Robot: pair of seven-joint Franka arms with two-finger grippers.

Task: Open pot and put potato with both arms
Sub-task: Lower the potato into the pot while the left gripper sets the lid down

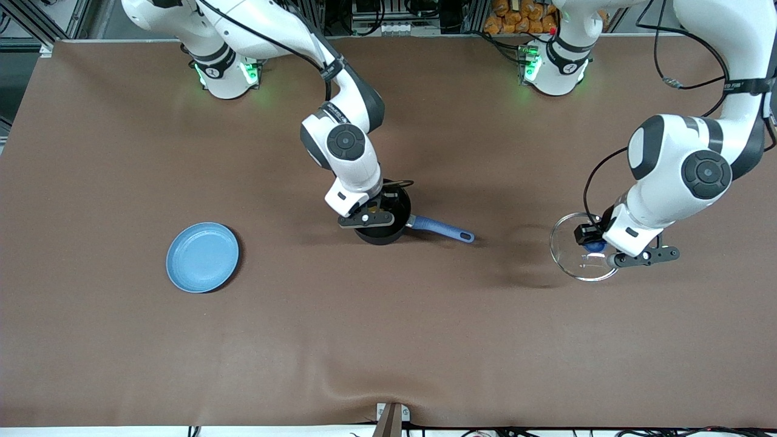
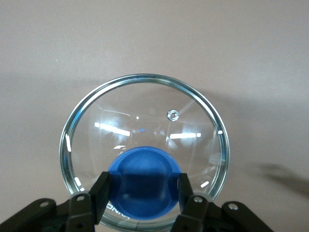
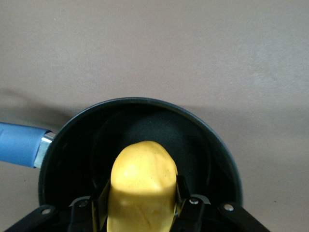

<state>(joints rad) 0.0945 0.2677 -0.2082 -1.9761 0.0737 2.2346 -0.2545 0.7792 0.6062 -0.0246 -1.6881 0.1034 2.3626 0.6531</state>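
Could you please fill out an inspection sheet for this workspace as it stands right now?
Surface: brown table, slight wrinkle at the edge nearest the front camera.
Job's things: pot open, mid-table; potato held over the pot; glass lid with blue knob toward the left arm's end.
Clutter: light-blue plate toward the right arm's end.
Grippers: right gripper shut on the potato; left gripper shut on the knob.
Cables: black cables along both arms.
Surroundings: frame and equipment by the bases.
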